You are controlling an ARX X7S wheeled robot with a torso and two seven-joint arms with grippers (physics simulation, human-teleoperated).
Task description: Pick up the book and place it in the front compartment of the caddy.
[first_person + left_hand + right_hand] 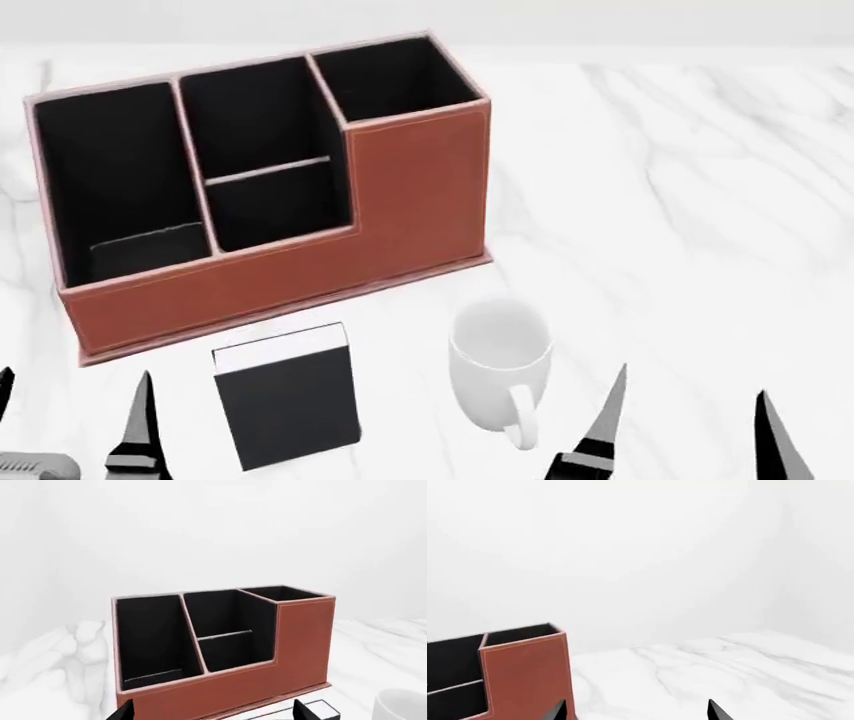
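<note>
table [694, 200]: white marble top, carried everything.
caddy [280, 270]: sat at about 10 o'clock in the head view, stepped front wall toward the robot, standing at an angle on the table.
front compartment [274, 210]: judged to be the small cell in front of the low divider, mid-caddy; nothing in it.
book [286, 395]: stood upright, black cover toward the robot, white page edge on top, at about 7 o'clock, just in front of the caddy, not touching it.
mug [501, 365]: upright, just beside the book at its 3 o'clock, handle toward the robot.
left gripper [74, 425]: jaws apart, empty, near the book's 9 o'clock side.
right gripper [687, 425]: jaws apart, empty, to the right of the mug.
step: reach and grasp, not yet started.
advice: left arm looked best; pinch across the short width, lift clear of the rim, stay off the mug.
</note>
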